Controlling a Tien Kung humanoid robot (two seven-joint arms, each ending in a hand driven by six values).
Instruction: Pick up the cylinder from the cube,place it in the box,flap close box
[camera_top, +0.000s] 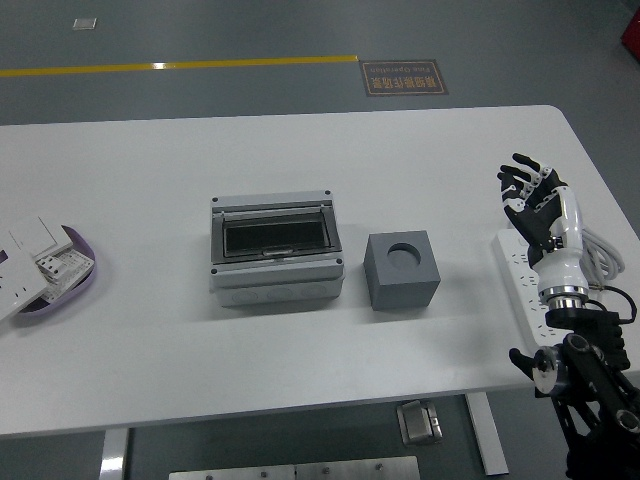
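Note:
The grey box (276, 250) stands at the table's middle with its dark see-through flap down. The grey cube (402, 270) stands just right of it, and its round top hole (404, 252) is empty. I see no cylinder; the dark flap does not show clearly what lies inside the box. My right hand (530, 190) is at the table's right edge, well right of the cube, raised with its fingers spread and holding nothing. My left arm is out of view.
A white power strip (520, 275) with its cable (600, 250) lies under my right hand at the right edge. A purple tray (75, 285) with white switch parts (30, 255) sits at the left edge.

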